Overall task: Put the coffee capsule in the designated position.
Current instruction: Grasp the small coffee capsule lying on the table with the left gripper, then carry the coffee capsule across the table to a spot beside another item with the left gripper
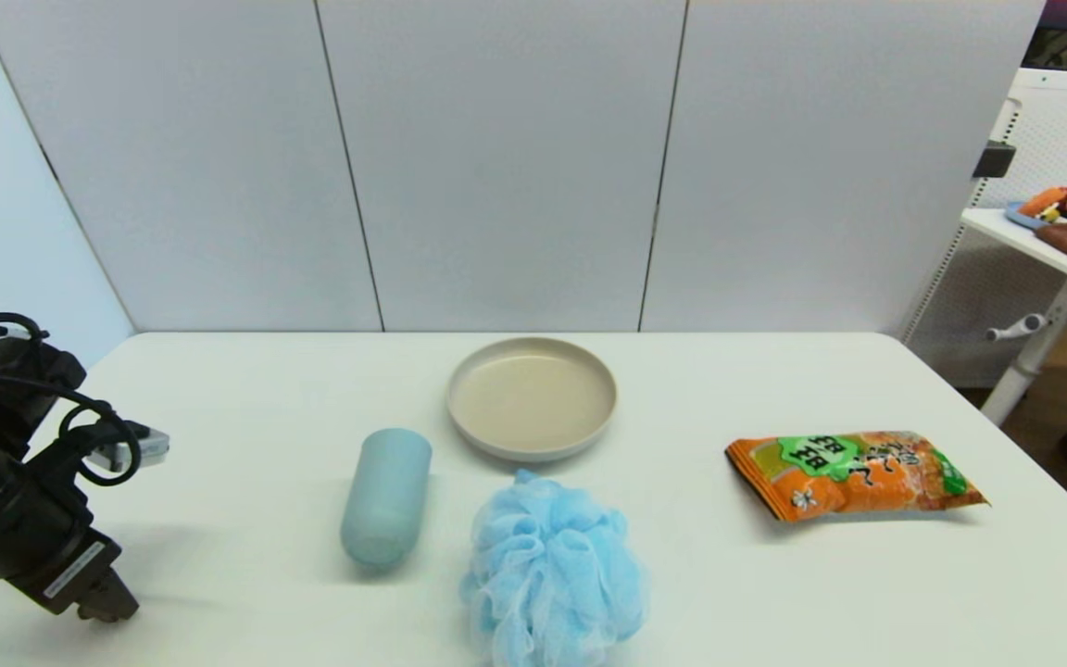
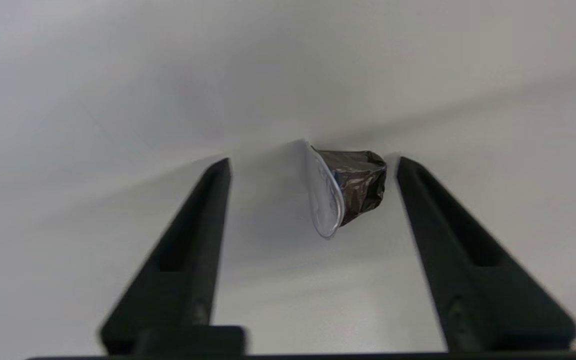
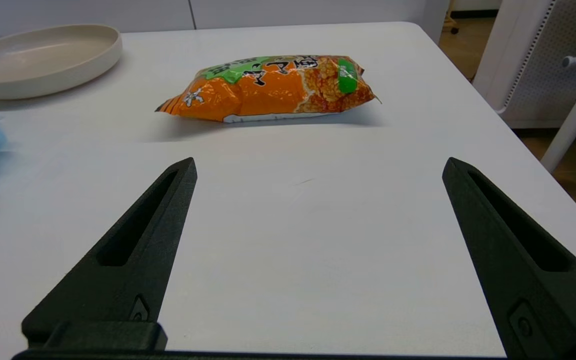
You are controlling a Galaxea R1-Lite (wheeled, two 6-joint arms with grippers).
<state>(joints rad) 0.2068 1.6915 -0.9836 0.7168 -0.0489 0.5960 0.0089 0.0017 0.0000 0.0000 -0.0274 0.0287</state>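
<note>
The left gripper (image 2: 313, 165) points down at the table (image 1: 246, 389) near its left edge, its 2 fingers (image 2: 188, 250) spread apart. Between them lies the capsule (image 2: 350, 187) on its side, dark crumpled foil body with a pale round rim, closer to 1 fingertip but touching neither. The head view hides it behind the arm.

Further right lie a pale blue cup (image 1: 386, 496) on its side, a blue bath puff (image 1: 552, 574), a beige plate (image 1: 532, 398) behind them, and an orange snack bag (image 1: 853, 472).

The right gripper (image 3: 318, 167) hovers low over bare table short of the bag, its fingers wide apart, holding nothing.
</note>
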